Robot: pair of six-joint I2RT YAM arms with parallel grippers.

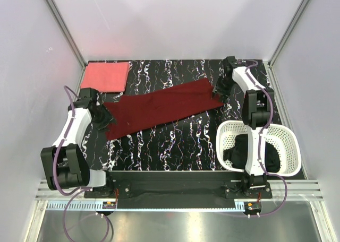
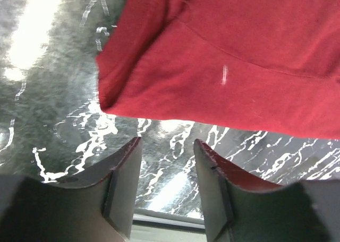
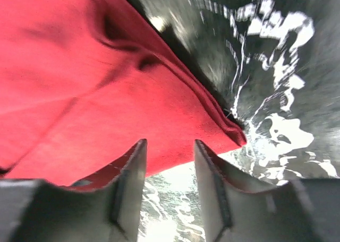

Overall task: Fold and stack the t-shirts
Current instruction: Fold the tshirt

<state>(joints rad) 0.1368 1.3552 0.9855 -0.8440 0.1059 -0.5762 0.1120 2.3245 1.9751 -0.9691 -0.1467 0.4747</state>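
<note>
On the black, white-veined table (image 1: pixel 175 146) between pale walls (image 1: pixel 180 19), my left gripper (image 2: pixel 167 144) and right gripper (image 3: pixel 170 145), both parted and empty, flank the spread maroon shirt (image 1: pixel 164 108); the pink shirt (image 1: pixel 105 76) lies folded far left, the black shirt (image 1: pixel 249 149) in the basket (image 1: pixel 291 142).

I am working over my black, white-veined table (image 1: pixel 175 144); plain white walls (image 1: pixel 175 19) are enclosing it, light glaring.

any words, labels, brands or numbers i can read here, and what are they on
No readable text in any view.
maroon t-shirt: plain; its white fleck is no lettering.
coral pink t-shirt and white basket: no print seen.
small boards on the near rail: too small to read.
</note>
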